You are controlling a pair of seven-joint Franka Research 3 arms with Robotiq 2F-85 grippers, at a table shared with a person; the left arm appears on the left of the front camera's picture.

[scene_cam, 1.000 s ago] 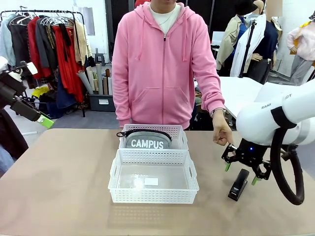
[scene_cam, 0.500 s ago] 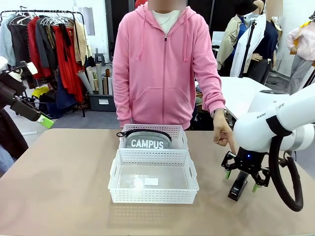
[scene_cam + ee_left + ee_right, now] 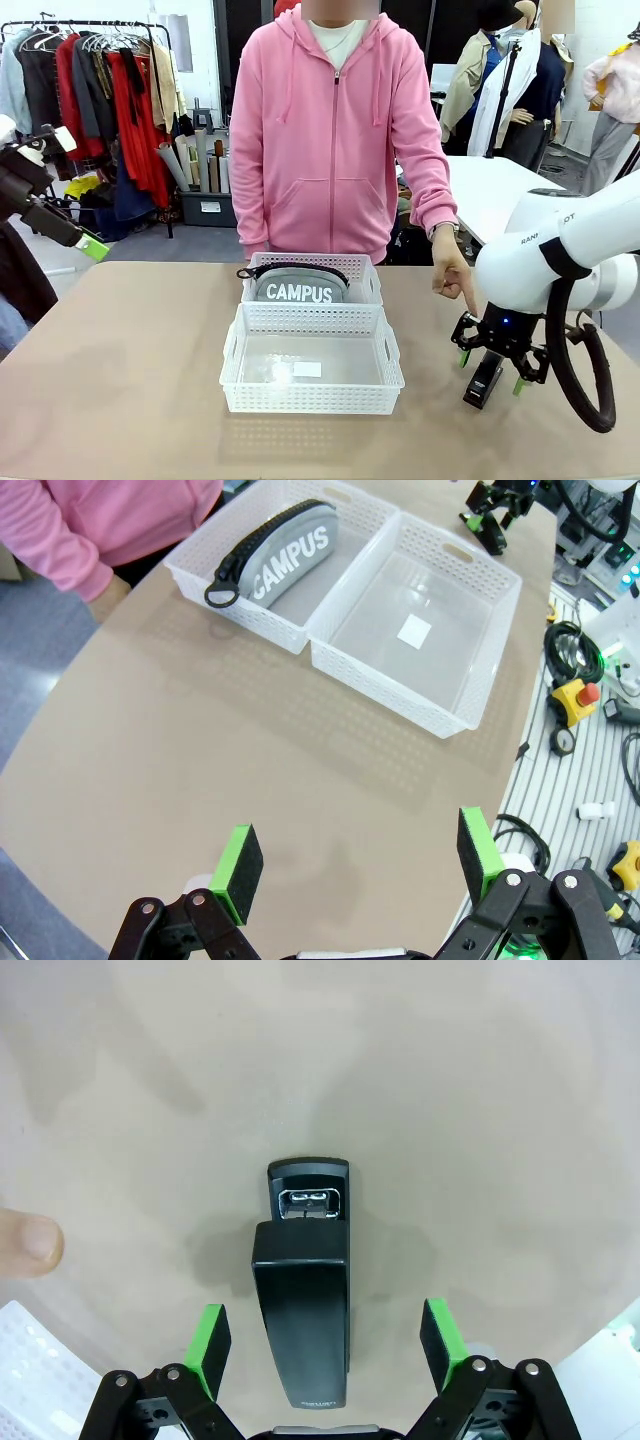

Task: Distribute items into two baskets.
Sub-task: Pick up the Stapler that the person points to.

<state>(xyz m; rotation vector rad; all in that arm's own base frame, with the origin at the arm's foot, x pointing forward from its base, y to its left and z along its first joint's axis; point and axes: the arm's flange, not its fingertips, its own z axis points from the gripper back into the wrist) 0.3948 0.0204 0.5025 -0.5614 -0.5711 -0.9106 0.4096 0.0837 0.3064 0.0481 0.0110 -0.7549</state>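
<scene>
Stapler [image 3: 300, 1300] is lying flat on the worktop [image 3: 450, 1110], right of the near basket [image 3: 312, 400]. Judged rigid, dense and smooth-sided: taking it across the narrow body at mid-length is advised. Right arm's fingers [image 3: 212, 1345] are pointing straight down, standing wide open astride it, gripping nothing. Left arm's fingers [image 3: 238, 860] are hanging open, well left of that basket.

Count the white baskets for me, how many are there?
2. The far basket, nearest the person, holds the grey pouch; the near basket sits right in front of it. None seem hidden.
</scene>
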